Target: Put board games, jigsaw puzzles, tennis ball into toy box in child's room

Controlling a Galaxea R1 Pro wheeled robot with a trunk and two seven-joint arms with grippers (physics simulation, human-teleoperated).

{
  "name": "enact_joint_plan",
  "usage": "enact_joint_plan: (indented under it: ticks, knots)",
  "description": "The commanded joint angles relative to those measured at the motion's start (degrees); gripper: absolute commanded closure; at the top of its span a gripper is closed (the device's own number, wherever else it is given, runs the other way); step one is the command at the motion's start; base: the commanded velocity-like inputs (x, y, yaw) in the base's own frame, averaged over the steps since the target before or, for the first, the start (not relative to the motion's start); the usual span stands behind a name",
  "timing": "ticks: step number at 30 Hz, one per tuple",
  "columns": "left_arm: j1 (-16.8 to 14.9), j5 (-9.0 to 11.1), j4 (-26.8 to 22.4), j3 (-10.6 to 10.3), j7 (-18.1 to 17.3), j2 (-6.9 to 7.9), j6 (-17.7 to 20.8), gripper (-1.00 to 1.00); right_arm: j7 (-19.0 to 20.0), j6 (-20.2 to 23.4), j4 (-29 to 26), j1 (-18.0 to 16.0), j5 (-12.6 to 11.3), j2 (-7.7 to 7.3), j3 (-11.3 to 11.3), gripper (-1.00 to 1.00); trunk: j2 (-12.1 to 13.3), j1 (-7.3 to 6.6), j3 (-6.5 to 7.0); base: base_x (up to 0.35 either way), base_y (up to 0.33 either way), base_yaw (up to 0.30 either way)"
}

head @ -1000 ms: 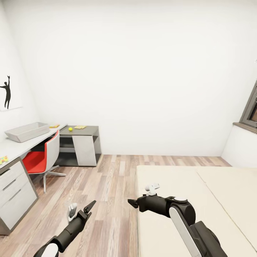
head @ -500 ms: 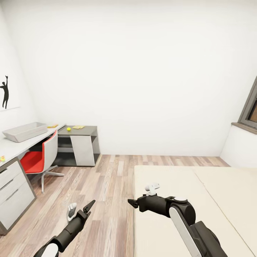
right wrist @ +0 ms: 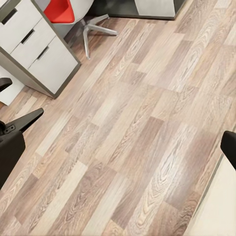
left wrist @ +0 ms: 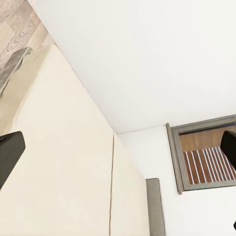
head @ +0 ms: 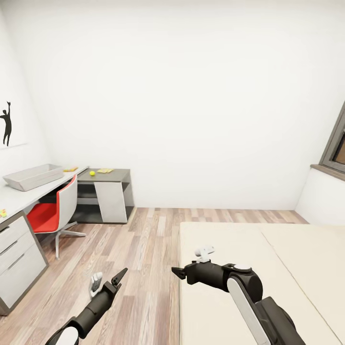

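Wood-plank floor (head: 143,239): brown-grey boards with visible grain, satin finish. Beige bed mattress (head: 249,249): smooth, matt, cloth-like surface with one seam line. White walls (head: 191,96): plain and matt. L-shaped table (head: 19,194): smooth matt panels, light grey wing with white drawer fronts, dark grey wing with a white panel. Light grey rectangular toy box (head: 32,176): smooth plastic look, matt. Swivel chair (head: 52,211): red seat, smooth pale grey shell. Robot arms: black and white casings, smooth with a slight sheen.

Plank floor (right wrist: 137,132), white drawers (right wrist: 34,44), red chair (right wrist: 66,10)
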Motion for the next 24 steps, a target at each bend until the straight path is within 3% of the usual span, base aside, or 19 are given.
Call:
enact_joint_plan:
  ticks: [1,11,24]
  knots:
    - [0.0,0.5,0.0,0.1,-0.1,-0.01,0.5,-1.00,0.4,0.2,0.0,0.0,0.4,-0.03,0.0,-1.00,0.0,0.02,-0.02,0.000,-0.003,0.000]
    - [0.0,0.5,0.0,0.0,0.0,-0.05,0.4,-1.00,0.4,0.2,0.0,0.0,0.4,-0.03,0.0,-1.00,0.0,0.02,-0.02,0.000,-0.045,0.000]
    - [0.0,0.5,0.0,0.0,0.0,-0.09,0.4,-1.00,0.4,0.2,0.0,0.0,0.4,-0.03,0.0,-1.00,0.0,0.02,-0.02,0.000,-0.218,0.000]
